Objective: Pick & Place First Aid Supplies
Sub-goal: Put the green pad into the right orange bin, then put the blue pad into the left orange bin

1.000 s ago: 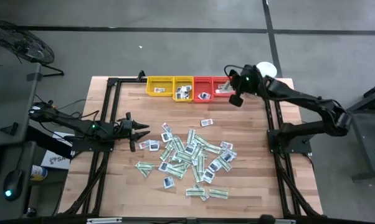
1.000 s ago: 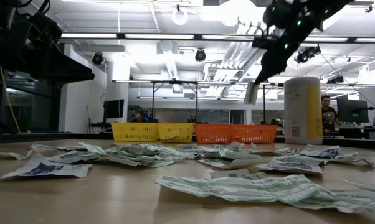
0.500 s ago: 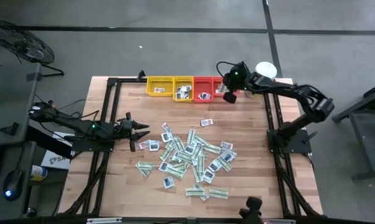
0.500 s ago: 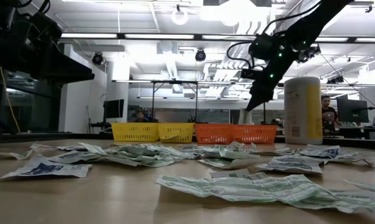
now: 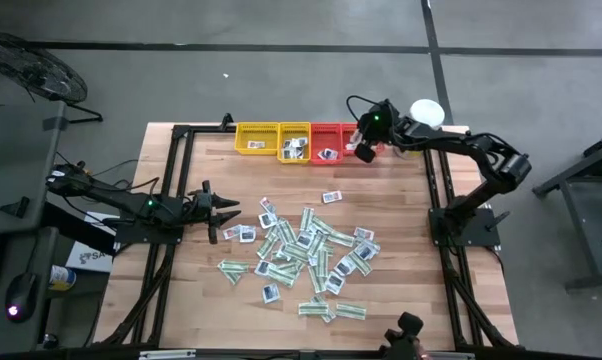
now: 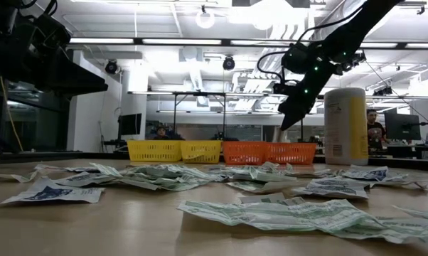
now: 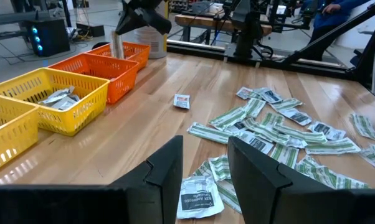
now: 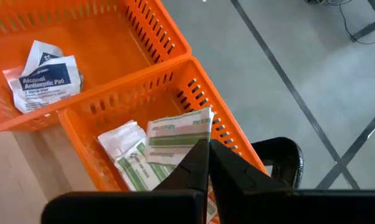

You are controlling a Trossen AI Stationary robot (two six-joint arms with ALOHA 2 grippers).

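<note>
Packets (image 5: 311, 252) lie in a big messy heap on the middle of my wooden table (image 5: 201, 290), green-striped strips and little white squares all mixed up. My right gripper (image 5: 362, 146) hangs over the red tray (image 5: 353, 131) at about one o'clock from the heap. Its fingers are pinched together on a green-and-white strip (image 8: 179, 134), held just above more strips lying in that tray. The next red tray (image 8: 56, 25) has a blue-and-white square packet (image 8: 45, 76) in it. My left gripper (image 5: 227, 217) waits at nine o'clock from the heap, fingers apart, holding nothing, just beside a small packet (image 7: 199, 198). Two yellow trays (image 5: 273, 136) sit beside the red ones.
</note>
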